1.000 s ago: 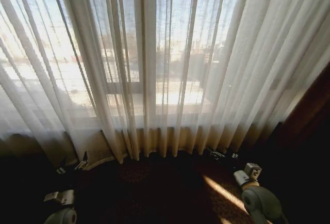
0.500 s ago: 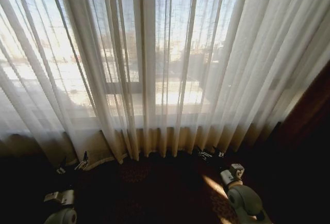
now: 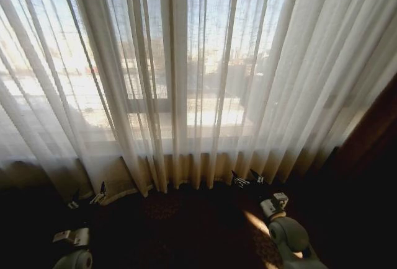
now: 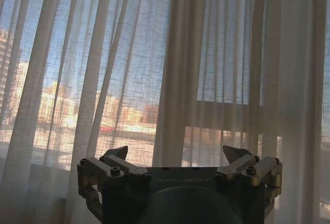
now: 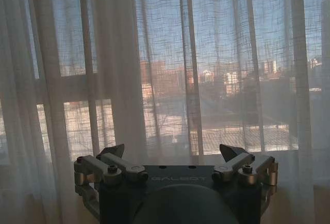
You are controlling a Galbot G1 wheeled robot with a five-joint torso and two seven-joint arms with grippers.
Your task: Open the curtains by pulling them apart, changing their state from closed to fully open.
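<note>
Leftward and forward, your right gripper (image 3: 247, 178) has swung toward the curtains (image 3: 198, 83), jaws spread and empty. Your left gripper (image 3: 87, 198) waits low, also spread. Curtains hang fully closed across the window; all the pulling remains.

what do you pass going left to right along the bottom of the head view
left end effector, open, low by the curtain hem → the closed sheer curtains, hem at the middle → right end effector, open, just short of the hem → dark brown drape at the right edge
</note>
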